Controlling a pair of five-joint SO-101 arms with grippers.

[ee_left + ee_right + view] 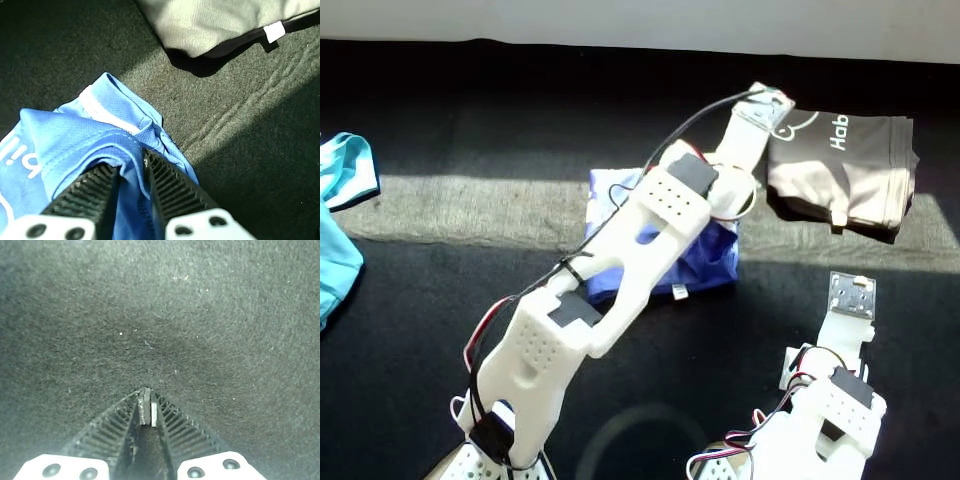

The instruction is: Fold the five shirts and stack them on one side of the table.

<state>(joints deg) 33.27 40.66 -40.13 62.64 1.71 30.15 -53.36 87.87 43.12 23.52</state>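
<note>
- High view: the blue shirt lies mid-table beside the folded grey shirt, probably the stack's base. The right gripper rests well apart.
- Left wrist view: the left gripper pinches a fold of the blue shirt, likely to shift it.
- Right wrist view: the right gripper is closed and empty over the table.

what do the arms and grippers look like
Both are white plastic shells with black motor blocks. The left arm has grids of small holes. Red, black and white cables run along it and gather at its base. The left gripper and right gripper have black ribbed fingers on white bases with screw holes.
</note>
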